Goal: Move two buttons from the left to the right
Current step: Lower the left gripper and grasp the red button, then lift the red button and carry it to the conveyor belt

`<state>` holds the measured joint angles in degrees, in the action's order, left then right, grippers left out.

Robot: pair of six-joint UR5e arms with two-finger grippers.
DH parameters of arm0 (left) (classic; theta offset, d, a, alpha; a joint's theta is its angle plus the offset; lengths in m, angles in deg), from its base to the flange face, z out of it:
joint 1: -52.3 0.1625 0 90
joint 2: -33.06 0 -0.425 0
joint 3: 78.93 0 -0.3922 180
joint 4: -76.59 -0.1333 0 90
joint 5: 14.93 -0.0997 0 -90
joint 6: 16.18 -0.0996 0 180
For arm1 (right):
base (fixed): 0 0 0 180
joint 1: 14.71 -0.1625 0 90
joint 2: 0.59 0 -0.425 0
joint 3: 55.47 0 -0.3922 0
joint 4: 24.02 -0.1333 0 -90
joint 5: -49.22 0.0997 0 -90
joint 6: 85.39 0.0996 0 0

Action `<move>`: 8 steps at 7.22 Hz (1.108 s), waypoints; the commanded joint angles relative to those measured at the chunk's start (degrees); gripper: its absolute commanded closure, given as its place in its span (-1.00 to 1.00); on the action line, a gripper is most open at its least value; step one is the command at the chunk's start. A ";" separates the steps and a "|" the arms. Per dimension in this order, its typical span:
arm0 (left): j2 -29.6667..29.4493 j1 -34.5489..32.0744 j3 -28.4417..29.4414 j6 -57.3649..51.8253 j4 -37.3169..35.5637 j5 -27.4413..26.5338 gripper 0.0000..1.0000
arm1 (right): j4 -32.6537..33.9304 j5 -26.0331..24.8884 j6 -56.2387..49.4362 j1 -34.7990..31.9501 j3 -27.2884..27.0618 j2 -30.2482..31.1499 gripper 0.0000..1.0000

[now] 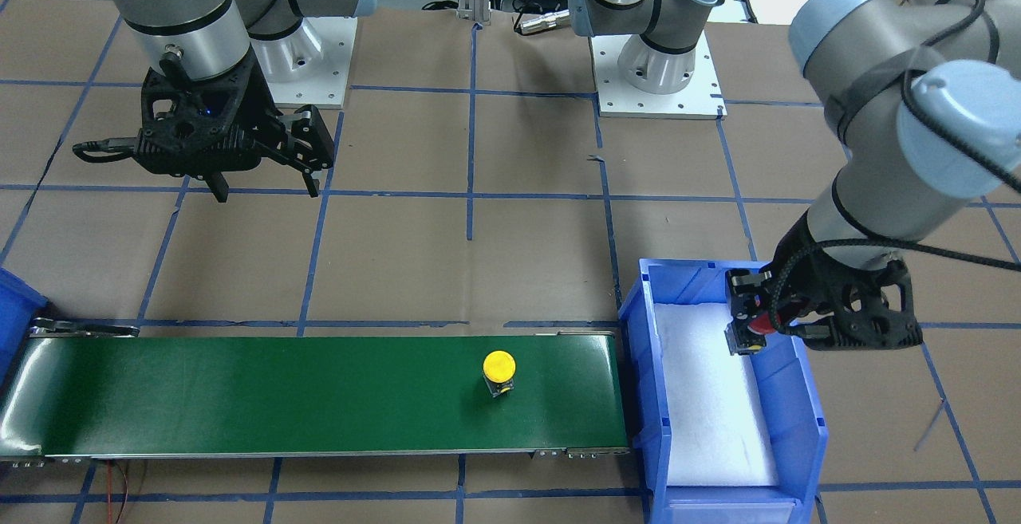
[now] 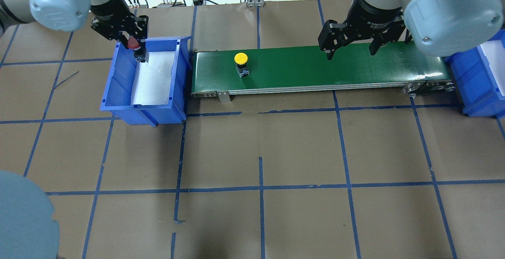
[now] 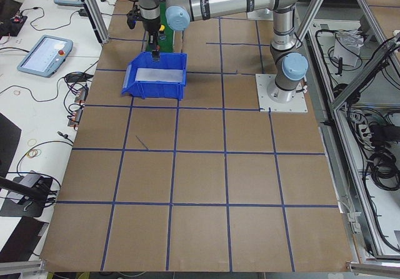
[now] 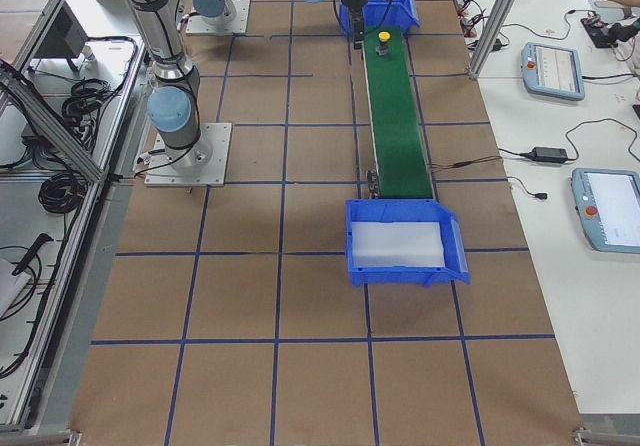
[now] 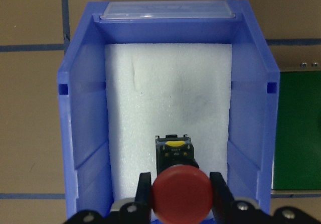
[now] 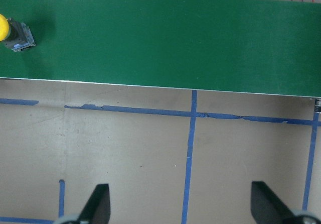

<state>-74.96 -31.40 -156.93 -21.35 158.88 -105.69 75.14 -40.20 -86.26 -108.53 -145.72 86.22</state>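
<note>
The yellow-capped button (image 2: 241,59) stands upright on the green belt (image 2: 315,69), near the belt's left end, also visible as the yellow button (image 1: 499,366) (image 6: 12,33). My left gripper (image 2: 136,50) (image 5: 181,189) is shut on the red-capped button (image 5: 181,196) (image 1: 762,325), holding it above the white foam of the left blue bin (image 2: 118,77). My right gripper (image 2: 351,54) (image 1: 266,191) hangs open over the table just behind the belt's right half, nothing between its fingers (image 6: 98,204).
A second blue bin (image 2: 479,93) (image 4: 400,246) with white foam sits at the belt's right end. The brown tabletop is marked with a blue tape grid. The arm bases stand at the back of the table.
</note>
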 commanded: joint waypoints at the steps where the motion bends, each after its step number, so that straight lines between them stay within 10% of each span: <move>1: 1.94 -3.29 3.56 5.49 6.04 0.31 0.93 | -0.11 -0.40 -0.10 0.13 -0.01 -0.07 -1.00; 8: -9.92 -11.31 2.60 14.33 -8.00 0.58 0.93 | 0.68 -0.76 -4.03 1.09 0.07 -0.07 -1.00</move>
<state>-83.67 -42.61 -154.14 -5.78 152.92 -105.18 75.37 -40.88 -88.15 -107.91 -145.65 86.19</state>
